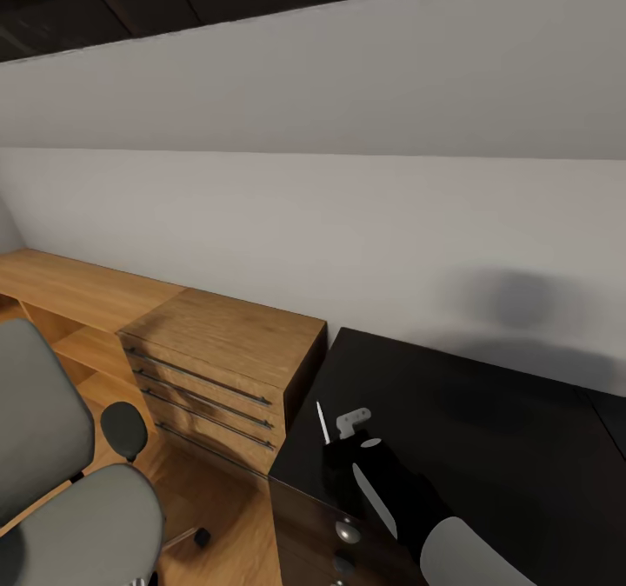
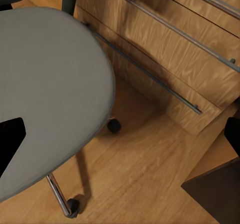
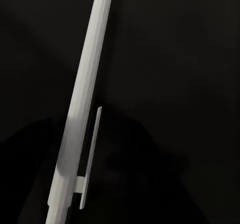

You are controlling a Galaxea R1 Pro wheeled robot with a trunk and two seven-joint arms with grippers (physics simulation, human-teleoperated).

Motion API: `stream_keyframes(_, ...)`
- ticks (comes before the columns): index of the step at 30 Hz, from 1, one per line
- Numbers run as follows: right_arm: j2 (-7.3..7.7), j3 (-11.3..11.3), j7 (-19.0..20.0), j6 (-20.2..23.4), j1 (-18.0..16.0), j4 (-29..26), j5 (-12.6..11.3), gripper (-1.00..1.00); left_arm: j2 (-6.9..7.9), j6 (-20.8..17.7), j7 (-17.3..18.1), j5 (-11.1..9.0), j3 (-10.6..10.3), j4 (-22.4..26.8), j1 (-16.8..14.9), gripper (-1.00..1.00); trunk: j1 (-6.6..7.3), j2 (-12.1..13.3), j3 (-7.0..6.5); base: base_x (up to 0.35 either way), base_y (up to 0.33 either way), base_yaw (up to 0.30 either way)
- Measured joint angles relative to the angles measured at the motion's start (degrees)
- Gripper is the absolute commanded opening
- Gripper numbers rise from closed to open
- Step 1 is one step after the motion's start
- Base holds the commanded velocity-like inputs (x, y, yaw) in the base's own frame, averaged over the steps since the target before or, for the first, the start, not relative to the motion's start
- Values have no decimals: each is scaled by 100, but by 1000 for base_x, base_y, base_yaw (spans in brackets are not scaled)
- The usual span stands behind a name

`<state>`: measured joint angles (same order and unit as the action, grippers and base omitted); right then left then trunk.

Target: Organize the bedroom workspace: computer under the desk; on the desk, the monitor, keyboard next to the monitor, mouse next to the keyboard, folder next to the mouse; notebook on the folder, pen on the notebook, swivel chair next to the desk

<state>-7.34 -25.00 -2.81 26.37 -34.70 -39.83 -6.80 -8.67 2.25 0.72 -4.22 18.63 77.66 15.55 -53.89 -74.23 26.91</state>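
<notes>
Reaching over the near left corner of the glossy black table (image 1: 487, 429), the right arm's tool (image 1: 333, 454) pinches the pen (image 1: 322, 422), a thin white stick that pokes up and away from the black fingers just above the table top. In the right wrist view the pen (image 3: 80, 114) runs as a long white shaft with its clip along one side, against the dark surface; the fingers themselves are lost in the black there. Below the table corner, the black drawer unit (image 1: 330, 542) shows round silver knobs on its front.

At the near left stands the swivel chair (image 1: 78, 516), grey seat and grey back, with a round black armrest at its right side; it stands on the wooden floor (image 1: 222, 525), apart from the table. The left wrist view looks down on the grey seat (image 2: 50, 89), a chrome leg and black casters; whether the left tool is spread or pressed together cannot be told.

Beyond the chair, just left of the table, a light wooden dresser (image 1: 226, 342) with long metal handles stands against the white wall (image 1: 348, 221).
</notes>
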Motion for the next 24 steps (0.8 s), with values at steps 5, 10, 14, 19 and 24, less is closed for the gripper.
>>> stream_keyframes(5, 0, 0, 0, 6, 0, 18, 13, -100, 0, 2, 0, 0, -2, 0, 0, 100, 21, 39, -17, 0, 0, 0)
stream_keyframes(10, 2, -2, 6, 30, 3, 25, 57, -100, 0, 3, 0, 0, 1, 1, 0, 100, 44, 81, -35, 0, 0, 0)
stream_keyframes(14, 2, -2, 6, 30, 3, 25, 57, -100, 0, 3, 0, 0, -1, 0, 0, 100, 44, 81, -35, 0, 0, 0)
stream_keyframes(19, 2, -2, 6, 31, 3, 25, 57, -100, 0, 3, 0, 0, -1, 0, 0, 100, 44, 81, -35, 0, 0, 0)
stream_keyframes(24, 2, -2, 6, 30, 3, 25, 57, -100, 0, 3, 0, 0, 1, 0, 0, 100, 44, 81, -35, 0, 0, 0)
